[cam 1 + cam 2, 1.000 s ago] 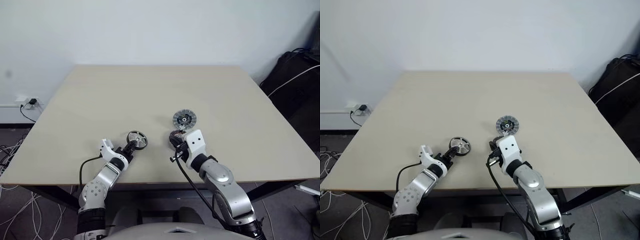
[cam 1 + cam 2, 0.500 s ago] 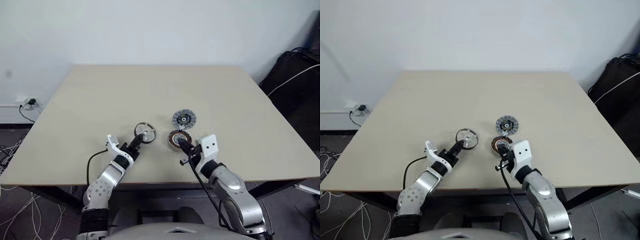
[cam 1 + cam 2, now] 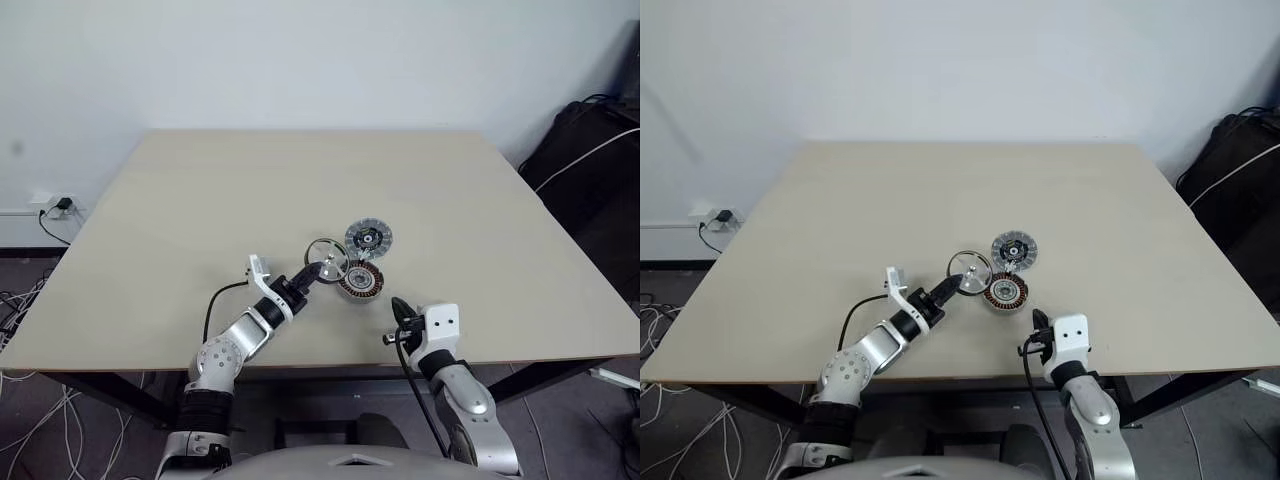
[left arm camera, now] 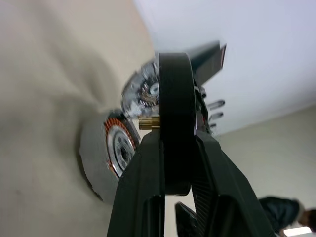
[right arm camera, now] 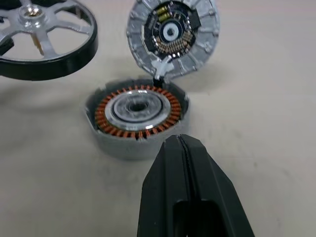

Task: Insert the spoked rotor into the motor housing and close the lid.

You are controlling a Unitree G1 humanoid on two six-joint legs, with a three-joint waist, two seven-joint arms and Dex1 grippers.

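Rotor [image 3: 327,259] is pinched in the left gripper [image 3: 311,272] and held just left of the housing [image 3: 360,280], not yet seated; lid [image 3: 369,239] stands tilted open behind the housing; right gripper [image 3: 399,310] is pressed together, empty.

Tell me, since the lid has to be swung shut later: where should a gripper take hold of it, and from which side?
Probably the lid's free outer rim, opposite the small tab joining it to the motor housing. It stands propped open behind the housing, so coming from above and pinching the thin segmented edge looks best. The spoked rotor in the left gripper crowds one side.
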